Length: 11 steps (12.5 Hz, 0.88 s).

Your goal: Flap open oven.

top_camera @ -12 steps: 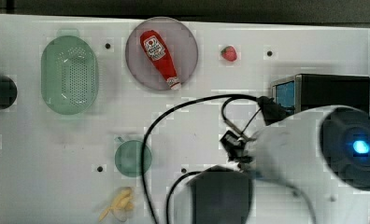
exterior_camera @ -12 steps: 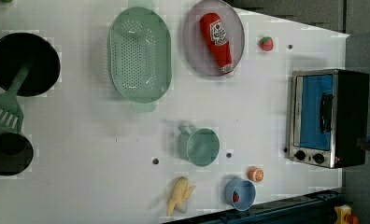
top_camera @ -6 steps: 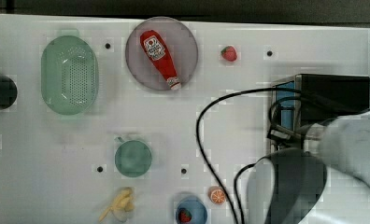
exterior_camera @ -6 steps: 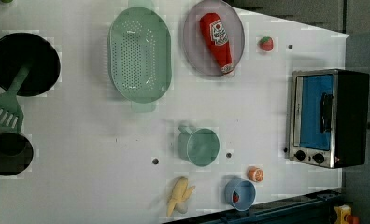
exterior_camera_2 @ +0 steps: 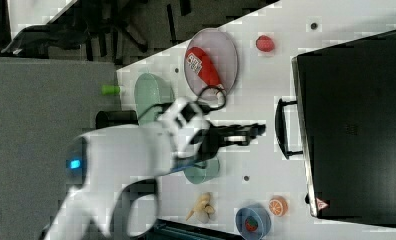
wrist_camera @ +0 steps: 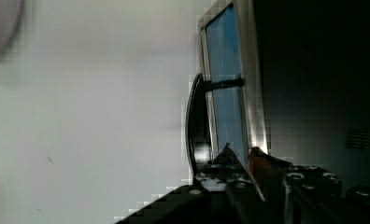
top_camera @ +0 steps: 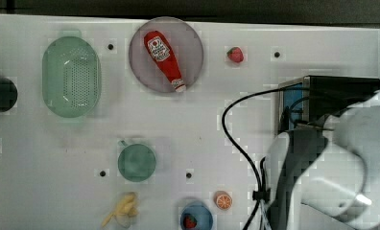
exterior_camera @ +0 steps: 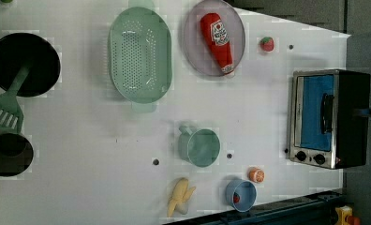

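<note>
The oven (exterior_camera: 329, 119) stands at the left view's right edge of the white surface (exterior_camera: 90, 140), well apart from the crockery, its blue door shut and upright against the silver frame, with the dark handle (exterior_camera: 327, 114) bowed out from the door. In the right view the hand (exterior_camera_2: 246, 134) points almost straight down and stops near that handle, not touching; whether its fingers are wide or narrow I cannot tell. The wrist view looks along the door's face, the handle (wrist_camera: 197, 126) close ahead, which suggests the arm is lining up to hook the bar and pull the flap down.
</note>
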Each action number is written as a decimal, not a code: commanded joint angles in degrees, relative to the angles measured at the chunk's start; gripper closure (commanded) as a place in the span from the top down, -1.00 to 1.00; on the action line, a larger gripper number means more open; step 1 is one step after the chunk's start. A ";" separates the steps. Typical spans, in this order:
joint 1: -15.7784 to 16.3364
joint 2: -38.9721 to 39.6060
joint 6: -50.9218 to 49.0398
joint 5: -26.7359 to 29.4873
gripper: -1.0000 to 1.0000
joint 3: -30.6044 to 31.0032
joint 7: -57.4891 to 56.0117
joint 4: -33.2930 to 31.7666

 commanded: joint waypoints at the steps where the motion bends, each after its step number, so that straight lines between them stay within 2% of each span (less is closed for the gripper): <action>1: 0.36 2.38 4.58 -0.13 -0.65 -1.42 -5.22 -3.24; 7: 0.15 6.91 17.80 -0.12 -0.65 -1.53 -5.24 -9.61; 11: 1.43 8.83 19.47 -1.32 -0.65 -0.37 -4.49 -9.94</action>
